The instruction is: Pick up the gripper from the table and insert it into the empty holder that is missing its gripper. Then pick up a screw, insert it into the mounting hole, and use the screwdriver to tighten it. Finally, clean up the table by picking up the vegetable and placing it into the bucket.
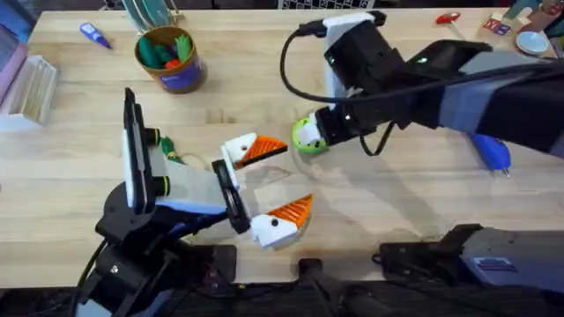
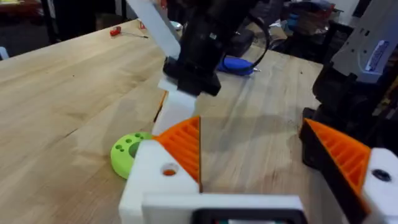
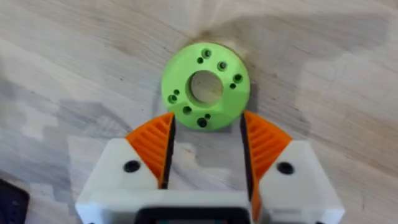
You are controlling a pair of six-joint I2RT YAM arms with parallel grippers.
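The desk (image 1: 70,167) is pale wood with visible grain, and dark equipment crowds the room beyond its far edge in the left wrist view. Near the far left corner lies a small blue-white pen tool (image 1: 94,35). A clear plastic box (image 1: 29,88) sits at the left edge. A red-handled tool (image 1: 448,17) lies near the far right corner.

The bucket (image 1: 171,60) stands toward the far left, golden-brown with a blue bottom band; it holds green and orange toy pieces. The blue screwdriver (image 1: 490,151) lies near the right edge, partly under the right arm.

A lime-green disc (image 3: 205,86) with holes lies near the middle of the desk. The right pincer (image 3: 205,146) is over it, its orange-padded fingers spread a little narrower than the disc and flanking its near rim; whether they touch it I cannot tell.

The left pincer (image 1: 273,185) lies low over the desk's middle, toward the near edge, open wide and holding nothing, each white finger carrying an orange tip. A small green piece (image 1: 173,157) shows just beside the left arm; whether it is the vegetable I cannot tell
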